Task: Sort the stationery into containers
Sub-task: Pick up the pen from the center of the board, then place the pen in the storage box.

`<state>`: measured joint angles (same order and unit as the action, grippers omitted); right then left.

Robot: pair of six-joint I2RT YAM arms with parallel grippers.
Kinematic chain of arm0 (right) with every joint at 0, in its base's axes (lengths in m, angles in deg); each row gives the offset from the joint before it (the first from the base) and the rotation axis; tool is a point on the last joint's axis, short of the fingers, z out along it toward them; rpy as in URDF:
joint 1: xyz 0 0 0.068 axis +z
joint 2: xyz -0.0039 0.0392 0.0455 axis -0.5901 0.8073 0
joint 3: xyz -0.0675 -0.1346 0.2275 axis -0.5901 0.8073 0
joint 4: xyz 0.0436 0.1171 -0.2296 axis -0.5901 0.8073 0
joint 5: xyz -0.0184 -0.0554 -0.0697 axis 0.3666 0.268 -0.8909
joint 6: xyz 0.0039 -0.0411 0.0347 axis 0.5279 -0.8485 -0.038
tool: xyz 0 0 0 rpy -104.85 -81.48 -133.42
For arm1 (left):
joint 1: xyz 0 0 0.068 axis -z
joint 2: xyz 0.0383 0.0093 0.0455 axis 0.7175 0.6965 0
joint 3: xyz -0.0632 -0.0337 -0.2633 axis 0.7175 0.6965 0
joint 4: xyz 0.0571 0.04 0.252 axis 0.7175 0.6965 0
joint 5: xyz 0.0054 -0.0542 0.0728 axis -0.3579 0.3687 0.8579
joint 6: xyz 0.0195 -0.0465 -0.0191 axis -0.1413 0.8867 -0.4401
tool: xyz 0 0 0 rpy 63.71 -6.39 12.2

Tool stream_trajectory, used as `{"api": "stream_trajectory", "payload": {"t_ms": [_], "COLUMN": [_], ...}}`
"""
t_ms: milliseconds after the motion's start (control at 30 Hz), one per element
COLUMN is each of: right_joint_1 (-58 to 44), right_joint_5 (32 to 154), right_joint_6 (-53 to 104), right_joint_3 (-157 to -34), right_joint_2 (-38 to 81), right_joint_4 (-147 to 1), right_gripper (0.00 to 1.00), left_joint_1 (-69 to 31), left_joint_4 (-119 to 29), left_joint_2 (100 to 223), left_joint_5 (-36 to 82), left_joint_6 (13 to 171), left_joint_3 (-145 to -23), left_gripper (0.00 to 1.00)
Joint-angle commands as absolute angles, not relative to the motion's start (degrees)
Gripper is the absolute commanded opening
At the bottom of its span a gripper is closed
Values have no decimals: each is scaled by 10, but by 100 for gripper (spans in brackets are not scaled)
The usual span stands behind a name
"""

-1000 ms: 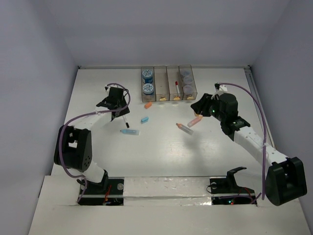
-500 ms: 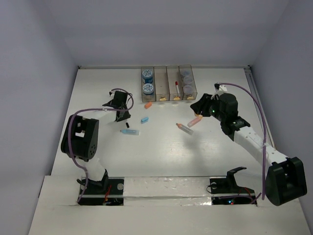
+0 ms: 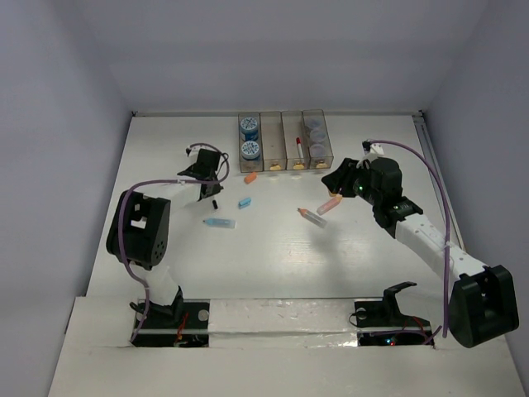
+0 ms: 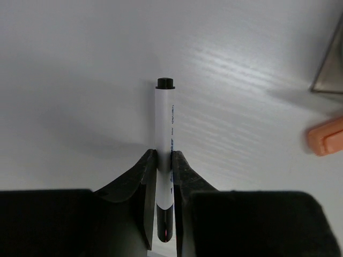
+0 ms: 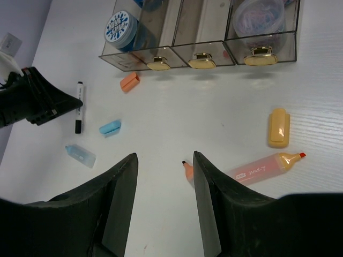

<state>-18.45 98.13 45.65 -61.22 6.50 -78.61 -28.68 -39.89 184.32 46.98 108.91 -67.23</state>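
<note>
My left gripper (image 4: 163,160) was clamped around the middle of a white black-capped marker (image 4: 164,123) low over the table (image 4: 80,80), left of the containers (image 3: 281,141). Held off-centre, it might swing or slip when lifted. My right gripper (image 5: 163,155) hovered, jaws apart.

The worktop (image 3: 273,265) is carrying four joined bins (image 3: 281,142) at its far edge; a light-blue stick (image 3: 220,223) and a pink highlighter (image 5: 262,167) are lying nearer its middle.

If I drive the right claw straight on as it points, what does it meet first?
Likely the orange tip of a highlighter showing between the fingers of the right claw; depth is hard to judge.
</note>
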Motion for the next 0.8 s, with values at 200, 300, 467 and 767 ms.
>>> {"api": "stream_trajectory", "payload": {"t_ms": [200,300,467,767], "right_joint_1": [-181,-181,-181,-181], "right_joint_5": [979,977,972,969], "right_joint_6": [451,451,452,455], "right_joint_3": [-615,-615,-612,-609], "right_joint_2": [60,64,59,59], "right_joint_4": [-803,-805,-807,-810], "right_gripper": [52,52,52,52], "left_joint_1": [-234,-205,-143,-115], "left_joint_4": [-357,-378,-388,-399], "left_joint_2": [1749,1738,1817,2013], "left_joint_5": [554,505,460,389], "left_joint_6": [1035,1042,1045,1058], "left_joint_3": [-842,-874,-974,-1202], "left_gripper": [0,0,0,0]}}
